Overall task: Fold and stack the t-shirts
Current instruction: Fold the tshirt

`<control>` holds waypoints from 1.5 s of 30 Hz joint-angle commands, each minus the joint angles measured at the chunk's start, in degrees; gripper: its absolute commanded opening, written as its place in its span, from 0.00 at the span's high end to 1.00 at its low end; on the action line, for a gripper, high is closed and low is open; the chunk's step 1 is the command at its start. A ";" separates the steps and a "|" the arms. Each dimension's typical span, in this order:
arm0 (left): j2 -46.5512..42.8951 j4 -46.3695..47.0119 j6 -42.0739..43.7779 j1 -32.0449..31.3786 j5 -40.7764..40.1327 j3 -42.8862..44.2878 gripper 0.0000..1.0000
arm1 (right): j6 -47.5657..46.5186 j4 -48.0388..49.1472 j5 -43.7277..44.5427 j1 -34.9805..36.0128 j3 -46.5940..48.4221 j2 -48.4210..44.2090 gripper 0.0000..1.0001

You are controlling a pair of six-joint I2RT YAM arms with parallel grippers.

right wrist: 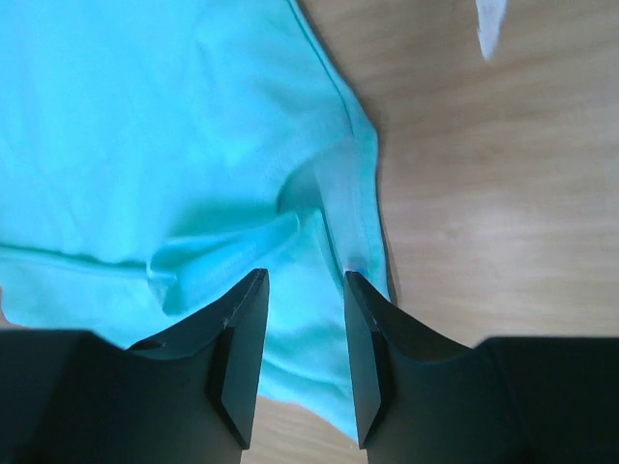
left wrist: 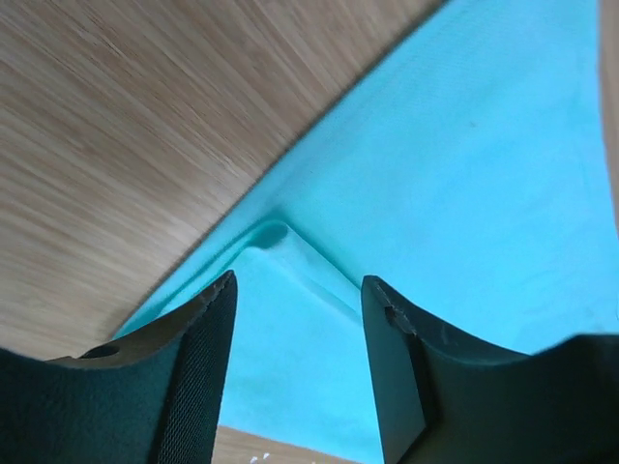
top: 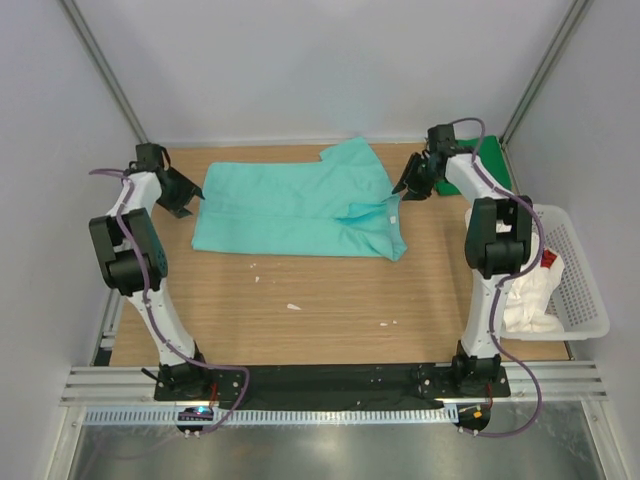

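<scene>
A mint-teal t-shirt (top: pixel 290 205) lies folded over across the back middle of the table, one sleeve pointing to the back and its collar end at the right. My left gripper (top: pixel 188 200) hovers at the shirt's left edge; in the left wrist view it (left wrist: pixel 298 290) is open, with teal cloth (left wrist: pixel 464 193) lying below the gap. At the shirt's right edge is my right gripper (top: pixel 406 187). It (right wrist: pixel 306 280) is open over the rumpled collar end. A dark green t-shirt (top: pixel 492 160) lies behind the right arm. A white t-shirt (top: pixel 530 295) sits in the basket.
A white lattice basket (top: pixel 585 290) stands on the table's right edge. Small white scraps (top: pixel 293 306) lie on the bare wood in front of the teal shirt. Grey walls close in the back and both sides.
</scene>
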 commanded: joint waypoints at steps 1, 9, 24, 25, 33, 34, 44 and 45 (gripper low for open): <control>-9.26 1.20 3.32 -0.68 2.29 -1.19 0.45 | -4.25 -1.04 0.59 -0.03 -7.57 -10.23 0.57; -14.37 8.15 1.12 -2.62 9.94 -19.11 0.59 | -5.65 5.73 -6.18 0.93 -31.11 -22.64 0.49; -14.37 6.22 3.23 -1.48 9.59 -21.06 0.63 | -11.63 8.46 -7.94 4.45 -40.29 -27.04 0.42; -14.37 6.04 3.23 -0.87 9.76 -21.14 0.63 | -11.63 8.72 -7.85 4.54 -40.38 -27.13 0.42; -14.90 4.99 4.02 0.63 10.47 -20.88 0.65 | -13.39 7.84 -7.59 4.98 -39.23 -26.78 0.45; -14.99 4.98 4.02 0.54 10.73 -21.14 0.65 | -13.48 7.76 -7.59 4.98 -39.23 -26.60 0.47; -14.72 5.42 3.67 0.63 11.70 -23.25 0.66 | -14.62 11.71 -6.45 6.12 -40.46 -24.32 0.49; -14.55 5.34 3.75 0.63 11.79 -23.25 0.67 | -14.62 11.88 -6.27 6.21 -40.12 -23.88 0.50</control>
